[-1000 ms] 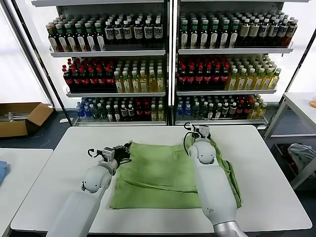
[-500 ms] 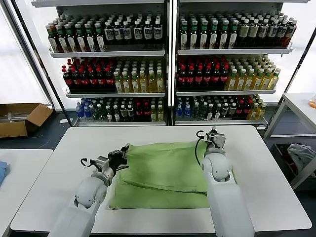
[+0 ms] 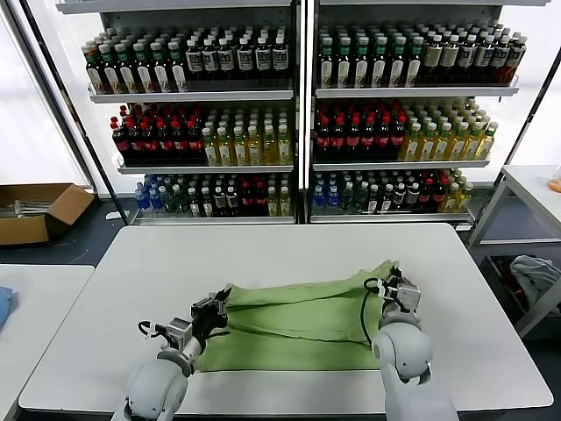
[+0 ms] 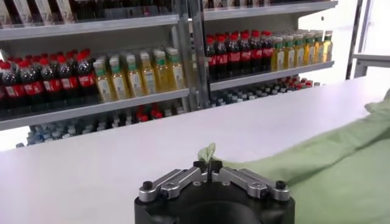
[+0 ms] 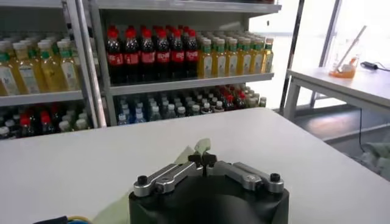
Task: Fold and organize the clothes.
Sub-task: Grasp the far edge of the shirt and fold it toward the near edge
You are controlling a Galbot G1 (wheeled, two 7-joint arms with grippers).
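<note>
Shirt (image 3: 298, 320) lies on the table (image 3: 263, 254), toward its near edge. Left gripper (image 3: 219, 307) pinches the shirt's left far corner, right gripper (image 3: 392, 282) pinches its right far corner. Bottle shelves (image 3: 302, 114) stand behind the table; cardboard box (image 3: 39, 210) on the floor far left.

Matt green cloth shirt (image 3: 298, 324) on smooth white table (image 3: 263, 254).

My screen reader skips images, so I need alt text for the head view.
Two robot arms hold the far edge of a light green shirt lifted above a white table, the left tool and right tool each pinching a corner. Shelves of bottled drinks stand behind.
</note>
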